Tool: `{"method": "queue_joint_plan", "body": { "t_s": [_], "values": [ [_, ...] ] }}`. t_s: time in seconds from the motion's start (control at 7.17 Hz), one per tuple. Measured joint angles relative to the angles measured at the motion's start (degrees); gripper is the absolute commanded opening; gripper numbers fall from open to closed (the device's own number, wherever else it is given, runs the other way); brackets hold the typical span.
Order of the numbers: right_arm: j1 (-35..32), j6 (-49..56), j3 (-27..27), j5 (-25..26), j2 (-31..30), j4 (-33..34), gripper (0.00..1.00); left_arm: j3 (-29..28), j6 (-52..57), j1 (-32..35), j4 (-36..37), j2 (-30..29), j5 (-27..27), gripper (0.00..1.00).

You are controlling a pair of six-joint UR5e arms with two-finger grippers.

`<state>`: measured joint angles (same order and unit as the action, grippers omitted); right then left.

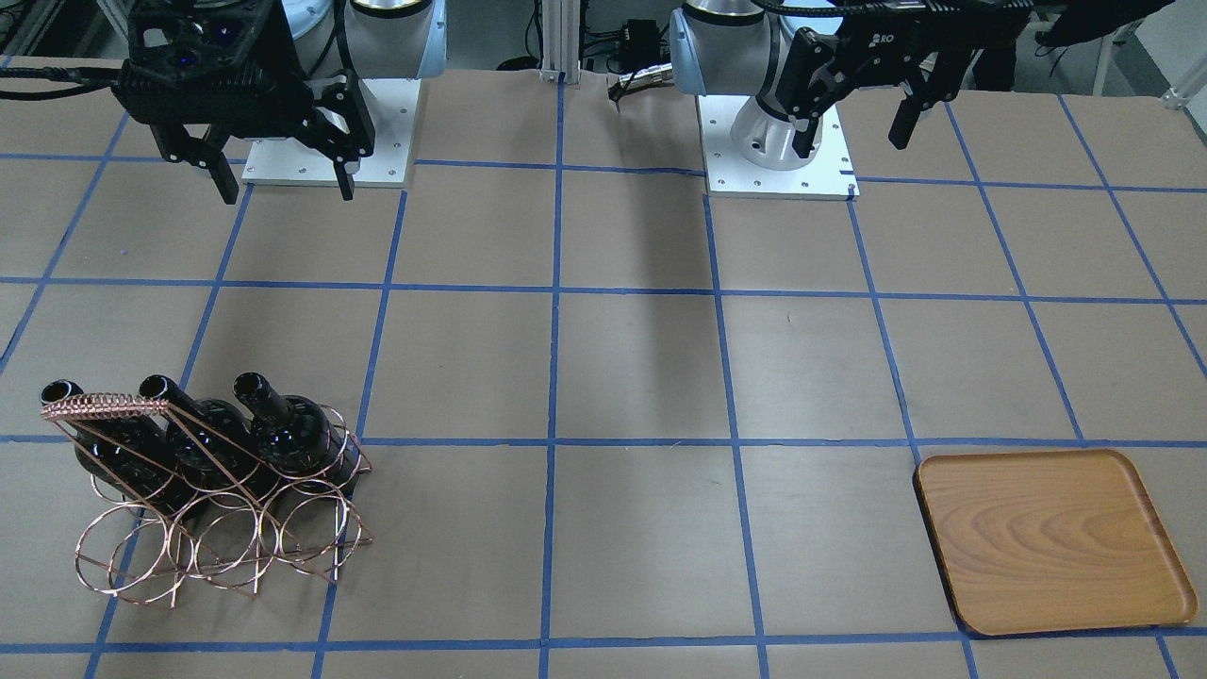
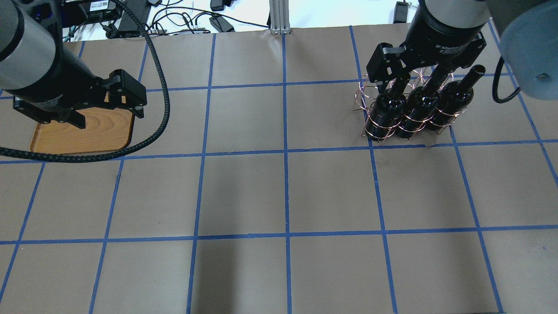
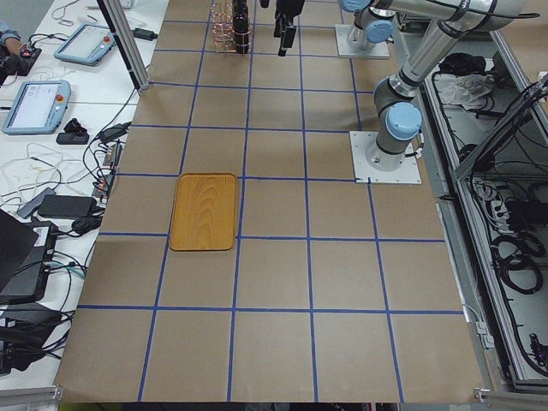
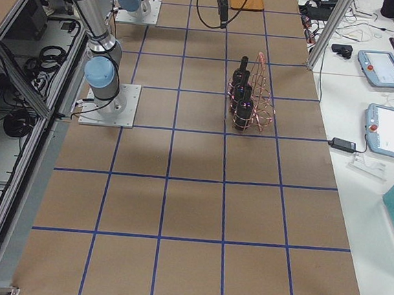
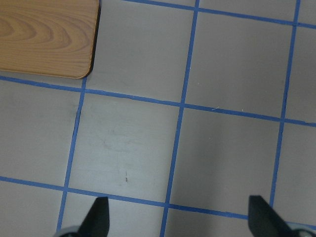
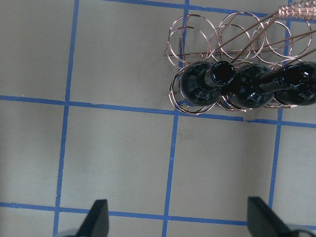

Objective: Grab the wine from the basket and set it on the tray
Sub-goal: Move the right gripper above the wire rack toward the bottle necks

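Note:
Three black wine bottles [image 1: 292, 434] lean in the back row of the copper wire basket [image 1: 217, 528], necks pointing up. They also show in the overhead view [image 2: 388, 109] and in the right wrist view [image 6: 217, 81]. My right gripper [image 1: 283, 174] hangs open and empty, high above the table on the robot's side of the basket [image 6: 222, 34]. The wooden tray [image 1: 1051, 538] lies flat with nothing on it. My left gripper [image 1: 853, 118] is open and empty, high up near the tray [image 2: 100, 131]. A corner of the tray shows in the left wrist view [image 5: 44, 34].
The brown table is marked into squares with blue tape [image 1: 552, 443]. The two arm bases [image 1: 773, 141] stand at the robot's edge. Cables, pendants and a metal post [image 4: 324, 34] lie beyond the far table edge.

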<state>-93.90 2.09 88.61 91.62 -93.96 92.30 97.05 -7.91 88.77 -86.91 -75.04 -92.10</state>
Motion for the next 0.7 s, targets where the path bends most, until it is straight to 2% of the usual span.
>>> {"method": "queue_joint_plan", "body": {
  "t_s": [0.42, 0.7],
  "values": [
    [1.83, 2.58, 0.06, -0.21, 0.3, 0.54, 1.0, 1.28, 0.19, -0.08, 0.04, -0.29, 0.0, 1.0],
    [6.54, 5.66, 0.07, -0.78, 0.79, 1.54, 1.0, 1.42, 0.2, -0.09, 0.1, -1.12, 0.09, 1.0]
  ]
}}
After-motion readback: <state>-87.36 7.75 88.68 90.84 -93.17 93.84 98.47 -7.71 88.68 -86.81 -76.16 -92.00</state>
